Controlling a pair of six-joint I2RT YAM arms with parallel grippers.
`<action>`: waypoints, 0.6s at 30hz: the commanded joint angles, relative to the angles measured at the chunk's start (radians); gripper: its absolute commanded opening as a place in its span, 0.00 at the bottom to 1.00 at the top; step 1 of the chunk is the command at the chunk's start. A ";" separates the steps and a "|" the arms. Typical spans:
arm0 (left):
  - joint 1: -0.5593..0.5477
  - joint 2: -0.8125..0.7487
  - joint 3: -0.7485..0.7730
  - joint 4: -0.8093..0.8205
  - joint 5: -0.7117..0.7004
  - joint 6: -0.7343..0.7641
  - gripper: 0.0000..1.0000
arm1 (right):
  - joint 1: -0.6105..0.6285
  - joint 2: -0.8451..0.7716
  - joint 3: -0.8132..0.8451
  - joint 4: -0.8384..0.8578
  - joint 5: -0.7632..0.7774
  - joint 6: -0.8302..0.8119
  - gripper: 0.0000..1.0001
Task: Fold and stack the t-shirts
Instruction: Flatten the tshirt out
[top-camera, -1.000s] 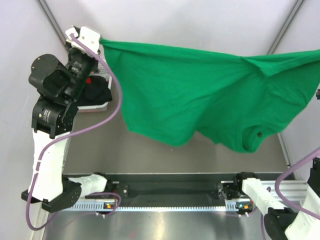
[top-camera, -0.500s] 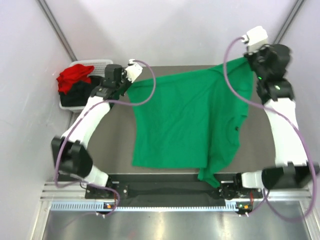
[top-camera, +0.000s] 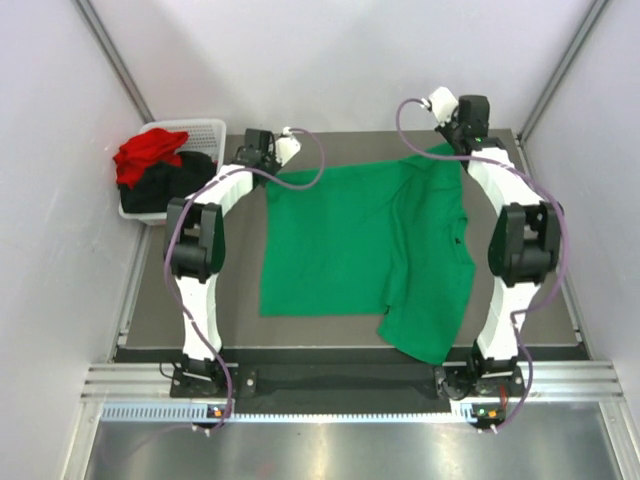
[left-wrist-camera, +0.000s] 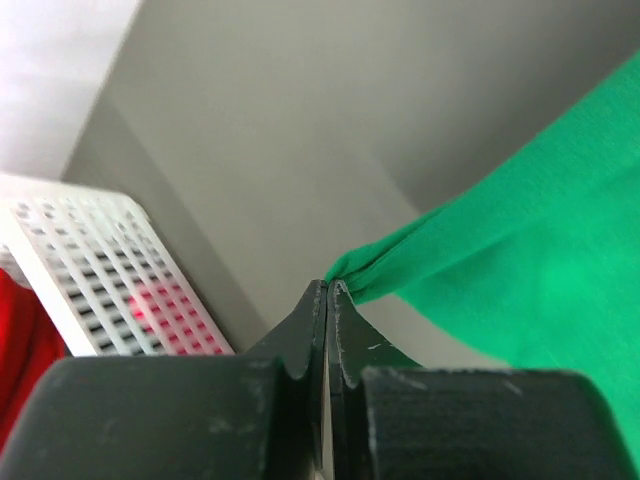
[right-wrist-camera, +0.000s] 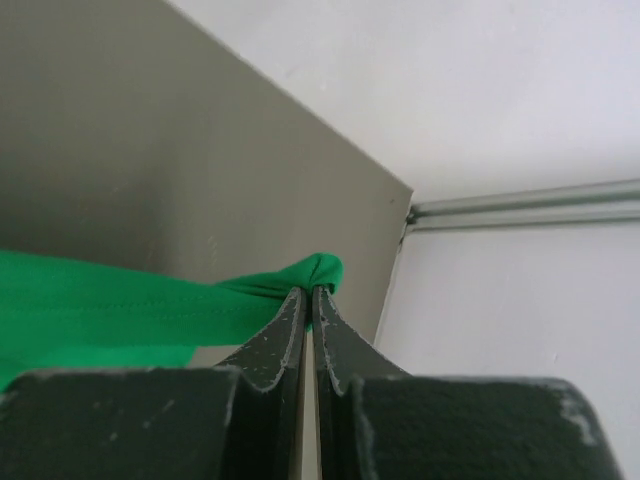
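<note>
The green t-shirt (top-camera: 350, 245) lies spread over the grey table, its right side doubled over and hanging toward the near edge. My left gripper (top-camera: 272, 168) is shut on the shirt's far left corner (left-wrist-camera: 365, 275), close to the tabletop. At the far right, my right gripper (top-camera: 452, 145) is shut on the other far corner (right-wrist-camera: 312, 272). A red t-shirt (top-camera: 148, 155) and a black t-shirt (top-camera: 170, 185) lie bundled in the white basket (top-camera: 205, 128) at the far left.
The basket (left-wrist-camera: 90, 270) stands just left of my left gripper. A metal frame post (top-camera: 110, 50) rises behind it, and another post (top-camera: 560, 70) stands at the far right. The table's right edge (right-wrist-camera: 395, 270) is close to my right gripper.
Both arms have swung the green shirt down from the air and stretched forward, laying it flat on the table. Both grippers have stayed shut on its corners.
</note>
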 joint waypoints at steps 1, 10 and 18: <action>0.011 0.045 0.110 0.086 -0.058 0.050 0.00 | 0.003 0.071 0.168 0.105 0.087 -0.039 0.00; 0.012 0.143 0.159 0.365 -0.186 0.286 0.00 | 0.006 0.237 0.277 0.184 0.169 -0.067 0.00; -0.015 0.149 0.210 0.446 -0.155 0.176 0.00 | 0.049 0.269 0.285 0.207 0.172 -0.049 0.00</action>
